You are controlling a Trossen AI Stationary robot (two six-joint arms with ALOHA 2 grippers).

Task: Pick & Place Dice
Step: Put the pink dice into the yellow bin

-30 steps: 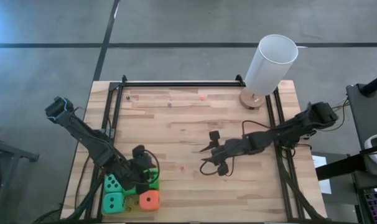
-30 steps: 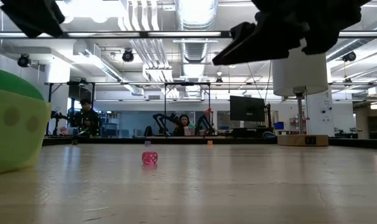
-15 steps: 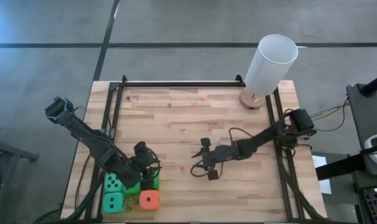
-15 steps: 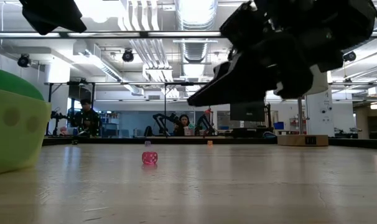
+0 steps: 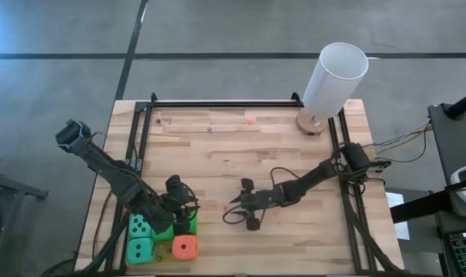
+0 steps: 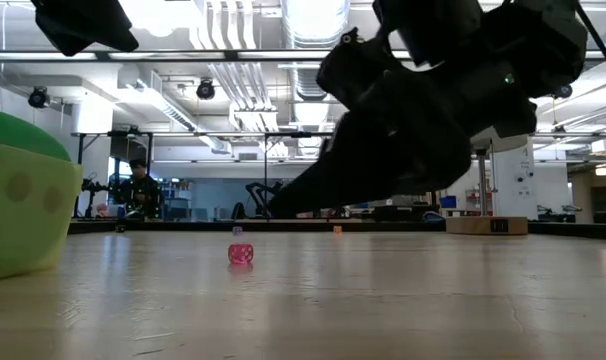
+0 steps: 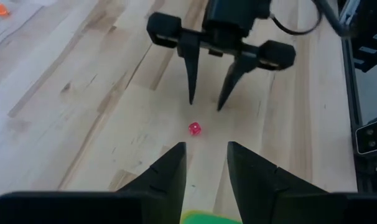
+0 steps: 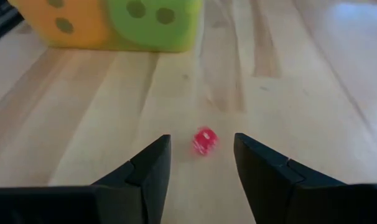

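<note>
Several soft dice with black pips sit in a cluster at the near left of the table: teal [image 5: 141,227], green [image 5: 189,224] and orange-red [image 5: 184,248]. My left gripper [image 5: 181,208] hovers over the green one, open with nothing between its fingers [image 7: 204,146]. A tiny red die [image 8: 204,141] lies on the bare wood mid-table. My right gripper [image 5: 229,211] is open and slants down at it, its fingertips a little above the table and still short of the die.
A tall white cylinder [image 5: 334,77] stands on a wooden base at the far right corner. A black metal frame [image 5: 218,101] runs along the table's far, left and right sides. A few tiny dice [image 5: 250,119] lie near the far edge. People sit in the room beyond.
My right gripper has come down and toward the table's left edge, rolling its wrist, its open fingers nearing the tiny red die but not yet at it. The die has stayed where it was.
</note>
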